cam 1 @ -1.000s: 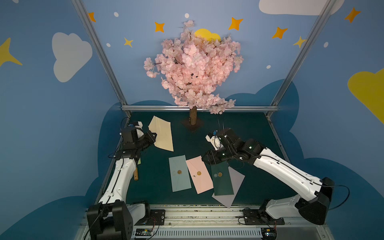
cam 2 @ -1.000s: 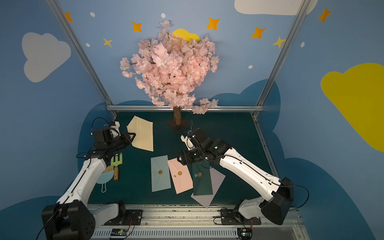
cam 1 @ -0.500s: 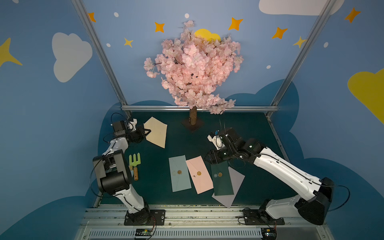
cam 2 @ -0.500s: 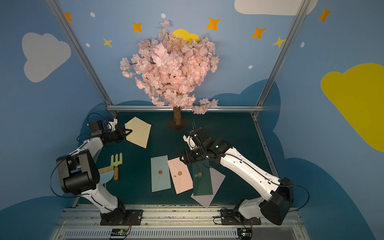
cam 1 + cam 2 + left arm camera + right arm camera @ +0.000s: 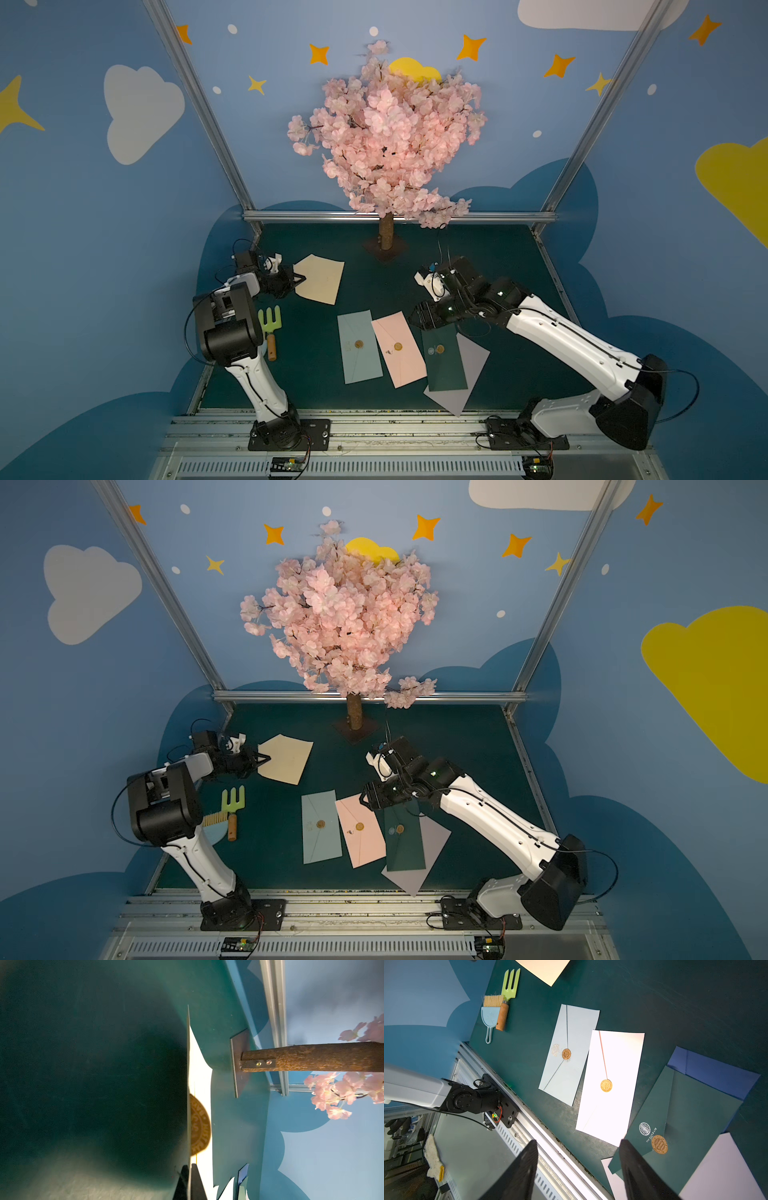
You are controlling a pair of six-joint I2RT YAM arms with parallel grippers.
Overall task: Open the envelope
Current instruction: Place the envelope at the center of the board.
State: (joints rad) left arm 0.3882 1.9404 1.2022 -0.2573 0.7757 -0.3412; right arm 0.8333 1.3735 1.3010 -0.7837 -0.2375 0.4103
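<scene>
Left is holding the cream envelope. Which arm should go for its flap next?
Right, probably. The left tool is shut on the cream envelope's corner, so it's occupied. The right tool is open and empty above the green envelope, free to cross over to the seal.

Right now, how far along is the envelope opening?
Done: left gripper is shut on the pointed tip of the cream paper envelope, lowering it. In hand: its flap looks spread, but I can't confirm it's open. Left: right gripper hangs open near the dark green paper envelope, whose round gold seal is in place.
</scene>
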